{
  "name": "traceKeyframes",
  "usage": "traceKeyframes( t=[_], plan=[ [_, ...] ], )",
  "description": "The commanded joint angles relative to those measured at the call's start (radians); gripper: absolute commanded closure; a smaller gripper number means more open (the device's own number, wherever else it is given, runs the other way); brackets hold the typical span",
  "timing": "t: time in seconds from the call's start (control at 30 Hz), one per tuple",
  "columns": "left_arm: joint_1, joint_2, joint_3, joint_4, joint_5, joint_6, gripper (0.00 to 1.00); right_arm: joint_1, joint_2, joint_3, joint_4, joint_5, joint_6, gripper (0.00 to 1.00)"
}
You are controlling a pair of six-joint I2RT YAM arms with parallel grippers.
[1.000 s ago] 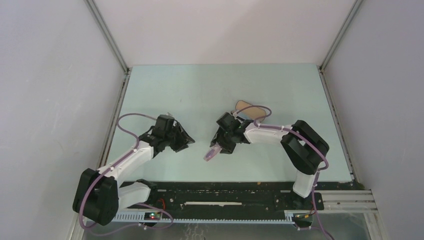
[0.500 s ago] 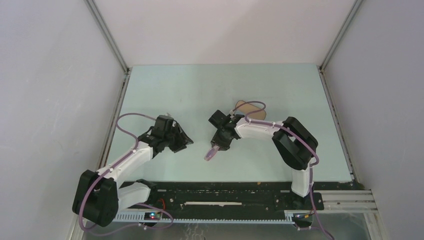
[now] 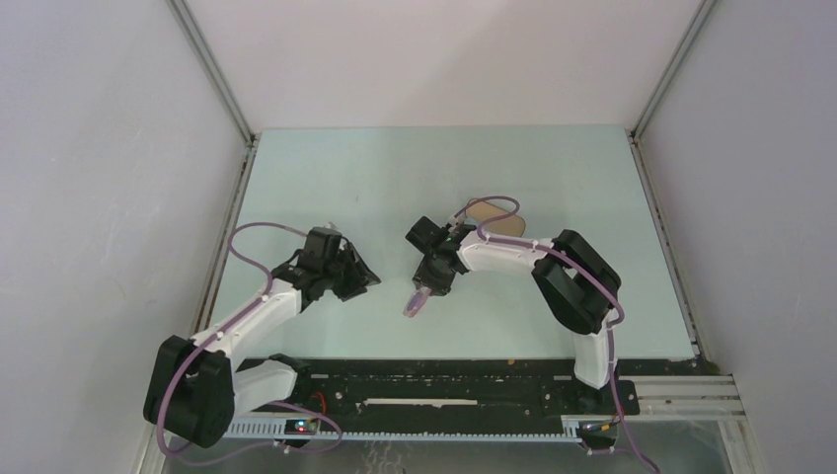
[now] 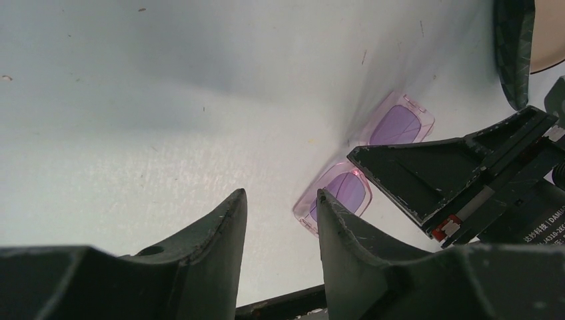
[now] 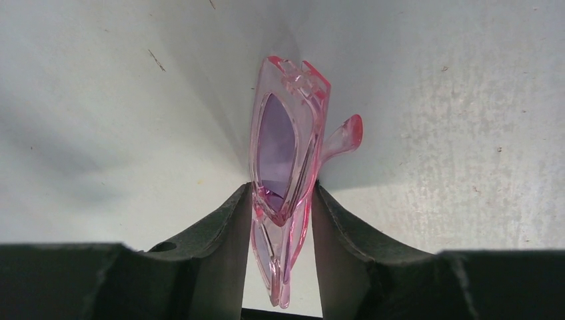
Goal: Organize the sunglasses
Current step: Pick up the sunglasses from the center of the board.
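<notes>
my right claw point(image 3: 424, 292) is pinching the sunglasses point(image 3: 414, 304), the jaws having just closed in on the frame from a wider spread.

top view: my right wrist is sitting further left and a touch further back than a second ago, and the elbow is tucking in toward the middle. the sunglasses are staying on the same patch of table point(image 3: 395, 168), near the front and between the two arms. the open case point(image 3: 496, 211), tan lining up, is lying behind my right forearm, well apart from the glasses. my left claw point(image 3: 361, 279) is hovering just left of them, unmoved.

left wrist view: my left jaws are standing spread with only bare table between them. the pink frame and purplish lenses are showing just beyond, with a right finger lying against the frame. a corner of the case is peeking in at the top right.

right wrist view: the glasses are sitting edge-on between my two fingers, both pads pressing on the folded frame, one arm tip sticking out to the side. i cannot tell whether they are off the table yet.

meaning: i judge the grasp is made, and the carry to the case is not yet done.
</notes>
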Motion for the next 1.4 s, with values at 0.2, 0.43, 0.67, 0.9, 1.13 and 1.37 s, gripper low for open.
traceKeyframes(
  t=[0.2, 0.43, 0.67, 0.9, 1.13, 1.37],
  plan=[
    [0.013, 0.061, 0.103, 0.008, -0.024, 0.042, 0.46, 0.024, -0.027, 0.009, 0.0, 0.081, -0.038, 0.58],
    [0.01, 0.204, 0.309, -0.055, -0.018, 0.119, 0.43, 0.0, -0.118, -0.061, 0.04, 0.083, -0.073, 0.64],
    [-0.026, 0.336, 0.451, -0.035, 0.028, 0.136, 0.44, -0.083, -0.263, -0.266, 0.105, 0.06, -0.073, 0.71],
    [-0.128, 0.587, 0.67, -0.047, 0.046, 0.169, 0.43, -0.187, -0.478, -0.508, 0.113, 0.072, -0.072, 0.71],
    [-0.174, 0.866, 0.965, -0.116, 0.063, 0.189, 0.44, -0.341, -0.645, -0.662, 0.108, 0.055, -0.106, 0.72],
    [-0.177, 1.062, 1.241, -0.176, 0.011, 0.163, 0.45, -0.453, -0.717, -0.705, 0.099, 0.028, -0.157, 0.71]
  ],
)
